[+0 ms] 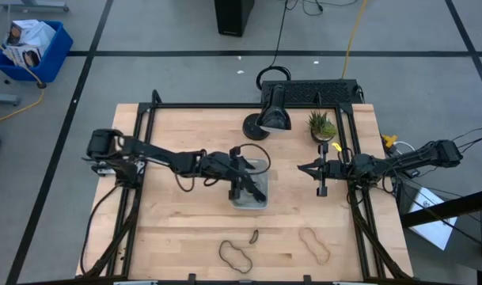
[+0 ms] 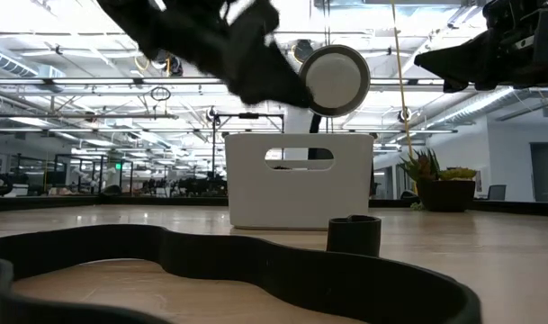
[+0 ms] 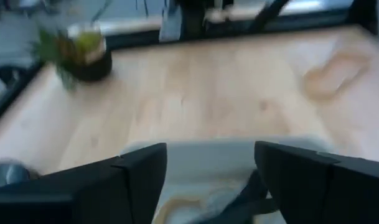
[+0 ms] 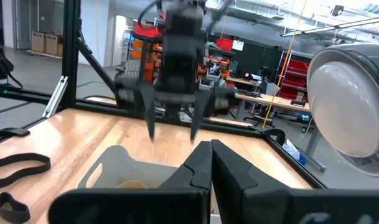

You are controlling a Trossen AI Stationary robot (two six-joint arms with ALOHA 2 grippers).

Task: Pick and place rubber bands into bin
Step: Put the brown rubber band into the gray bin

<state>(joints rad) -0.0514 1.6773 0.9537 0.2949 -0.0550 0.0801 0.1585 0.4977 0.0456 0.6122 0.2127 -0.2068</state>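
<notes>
The whitish bin (image 1: 244, 203) stands at the table's middle. My left gripper (image 1: 252, 186) hangs open just above it, fingers slanting down; the right wrist view shows its fingertips (image 4: 172, 138) apart over the bin (image 4: 114, 165). Inside the bin lie a tan band (image 3: 177, 208) and a dark band (image 3: 245, 199). On the table near the front edge lie a dark loop (image 1: 235, 257), a tiny dark piece (image 1: 254, 236) and a tan loop (image 1: 314, 245). My right gripper (image 1: 316, 169) waits shut at the right, above the table.
A desk lamp (image 1: 272, 115) and a small potted plant (image 1: 321, 125) stand at the far edge behind the bin. A black frame rail (image 1: 146, 119) borders the table. Bare wood lies between the bin and the loose bands.
</notes>
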